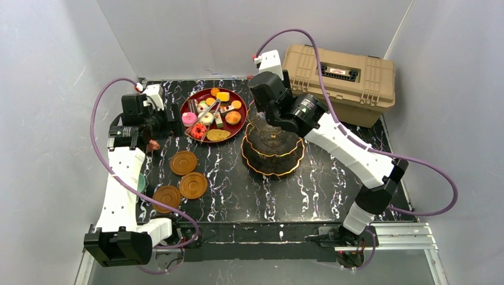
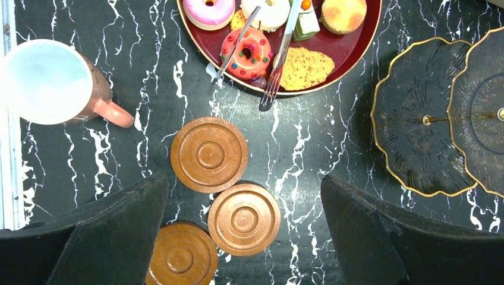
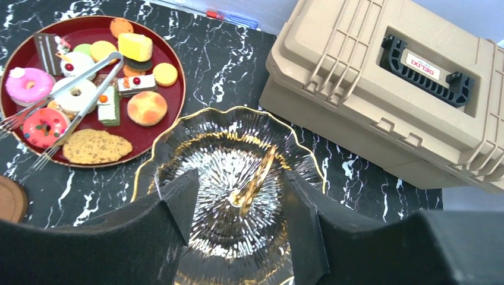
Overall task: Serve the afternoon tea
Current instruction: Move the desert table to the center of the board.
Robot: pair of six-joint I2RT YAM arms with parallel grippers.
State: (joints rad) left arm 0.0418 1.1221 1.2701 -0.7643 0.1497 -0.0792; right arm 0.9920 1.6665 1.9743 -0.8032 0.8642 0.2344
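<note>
The dark glass three-tier stand with gold rims stands right of centre. My right gripper hangs over its top tier, jaws open on either side of the gold loop handle with a gap on both sides. Pastries lie on a red tray. Three brown saucers lie below my left gripper, which is open and holds nothing. A pinkish cup stands left of them. A teal cup peeks out beside my left arm.
Metal tongs lie across the pastries on the tray. A tan plastic case sits at the back right, close behind the stand. Grey walls enclose the black marble table on three sides.
</note>
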